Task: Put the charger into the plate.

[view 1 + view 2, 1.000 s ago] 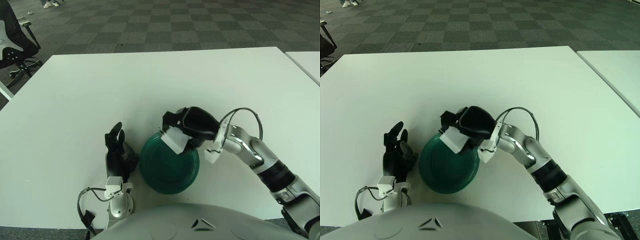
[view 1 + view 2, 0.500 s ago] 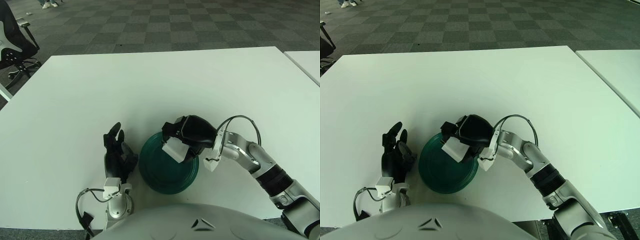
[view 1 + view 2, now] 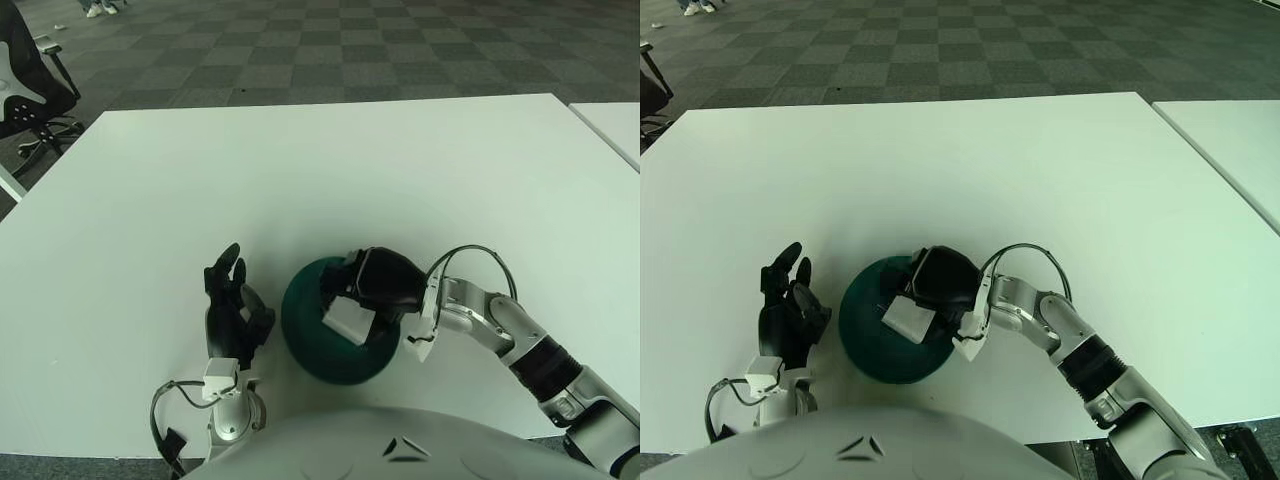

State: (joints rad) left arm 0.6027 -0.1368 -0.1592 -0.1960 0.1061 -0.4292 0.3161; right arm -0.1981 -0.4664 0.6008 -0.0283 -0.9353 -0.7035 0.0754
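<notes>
charger [image 3: 348, 320] | held by right hand [image 3: 375, 288] | over plate [image 3: 305, 335]

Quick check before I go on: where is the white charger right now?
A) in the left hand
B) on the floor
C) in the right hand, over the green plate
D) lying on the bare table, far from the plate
C: the right hand is closed on the white charger directly over the green plate; the left hand shows left of the plate, holding nothing.

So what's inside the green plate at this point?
The white charger shows over the plate, gripped by the right hand. The hand covers its far side, so contact with the plate's floor can't be seen. The left hand shows left of the plate.
</notes>
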